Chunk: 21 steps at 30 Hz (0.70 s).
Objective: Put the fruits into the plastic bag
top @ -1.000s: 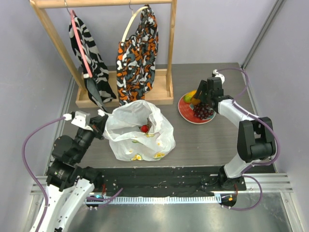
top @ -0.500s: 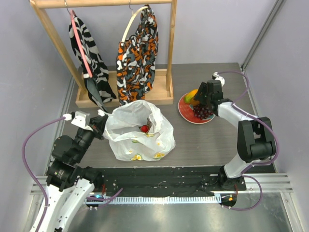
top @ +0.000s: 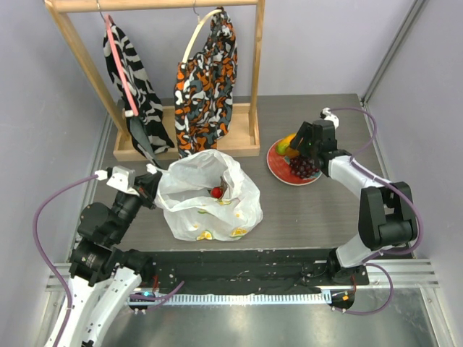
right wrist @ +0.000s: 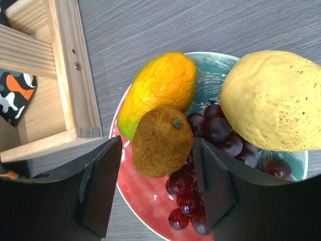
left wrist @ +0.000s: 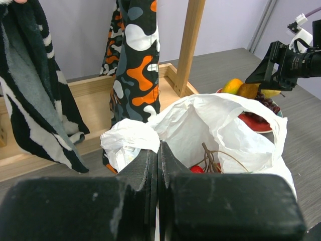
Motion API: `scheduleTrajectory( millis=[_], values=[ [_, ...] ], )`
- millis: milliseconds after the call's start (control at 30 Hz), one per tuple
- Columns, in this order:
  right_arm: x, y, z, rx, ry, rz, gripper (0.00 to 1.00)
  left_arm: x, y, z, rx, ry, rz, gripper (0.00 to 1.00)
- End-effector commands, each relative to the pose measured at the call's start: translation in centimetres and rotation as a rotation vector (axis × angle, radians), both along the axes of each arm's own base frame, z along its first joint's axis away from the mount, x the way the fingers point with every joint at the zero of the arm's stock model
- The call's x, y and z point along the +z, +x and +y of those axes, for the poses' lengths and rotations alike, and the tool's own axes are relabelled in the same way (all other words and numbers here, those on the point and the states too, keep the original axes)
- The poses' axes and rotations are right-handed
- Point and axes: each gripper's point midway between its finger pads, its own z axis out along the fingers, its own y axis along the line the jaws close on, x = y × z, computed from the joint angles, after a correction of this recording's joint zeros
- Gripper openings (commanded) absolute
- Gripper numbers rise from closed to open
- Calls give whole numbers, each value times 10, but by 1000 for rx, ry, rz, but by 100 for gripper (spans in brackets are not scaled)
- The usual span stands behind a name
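Now, left gripper (left wrist: 158, 168): jaws clenched on a fold at the left rim of the plastic bag (left wrist: 215, 125), propping its mouth up.
plastic bag: on the desk (top: 304, 210), left of centre, mouth open upward; thin, crinkly, limp film that would likely sag if let go and gives no support of its own.
red berries (top: 216, 192): inside the bag, a bare stem showing beside them.
plate (right wrist: 145, 201): on the desk to the right of the bag, carrying the other fruits.
mango (right wrist: 158, 90): on the plate's left side; looks smooth, rigid and light.
brown fruit (right wrist: 161, 140): rough-skinned oval resting against the grape bunch (right wrist: 215, 133); probably light and stiff, best pinched across its short middle.
right gripper (right wrist: 156, 150): jaws released, straddling the brown fruit, not pressing it.
grape bunch: knobbly, may dangle; take the thick middle.
lemon (right wrist: 273, 100): wide, rounded, probably slippery; wants a central hold.
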Motion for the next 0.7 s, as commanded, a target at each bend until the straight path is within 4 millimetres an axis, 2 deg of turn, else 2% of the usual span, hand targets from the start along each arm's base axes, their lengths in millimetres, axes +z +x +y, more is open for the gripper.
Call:
scheduleTrajectory(
  millis=[0, 233, 667],
  values=[
    [18, 2, 1, -11, 23, -58, 67, 12, -3, 0, -5, -21, -33, 0],
    [8, -4, -8, -46, -1, -26, 67, 11, -3, -1, -10, -22, -29, 0],
    [3, 2, 0, -19, 22, -23, 65, 11, -3, -1, -10, -21, -29, 0]
  ],
)
